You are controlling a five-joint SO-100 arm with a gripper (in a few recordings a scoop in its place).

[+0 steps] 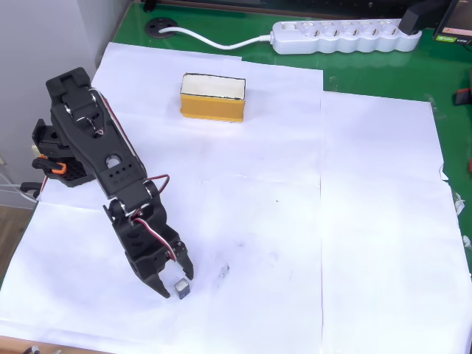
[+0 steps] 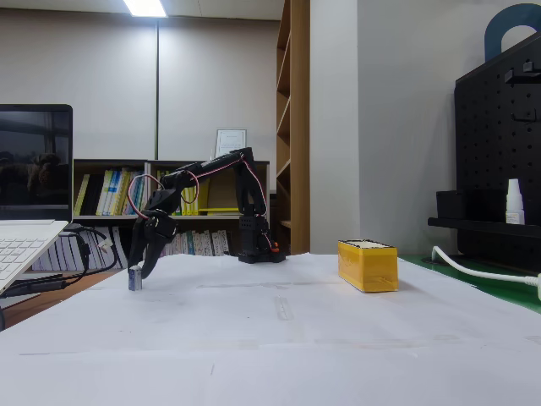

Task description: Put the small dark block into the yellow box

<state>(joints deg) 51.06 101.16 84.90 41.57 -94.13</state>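
My jaws (image 1: 175,284) sit spread around the block (image 1: 181,288) on the table (image 1: 369,221); closing off-centre could flick it away from the box (image 1: 212,97).

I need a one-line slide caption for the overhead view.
Black robot claw straddles the small dark grey cube on white paper, far from the rectangular mustard-yellow box.

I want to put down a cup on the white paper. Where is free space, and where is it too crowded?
In the overhead view, the right half of the white paper is bare, from the yellow box to the near edge. The middle strip below the box is free too. The left side is crowded: the gripper stands around the small dark block. The power strip lies on the green mat behind.
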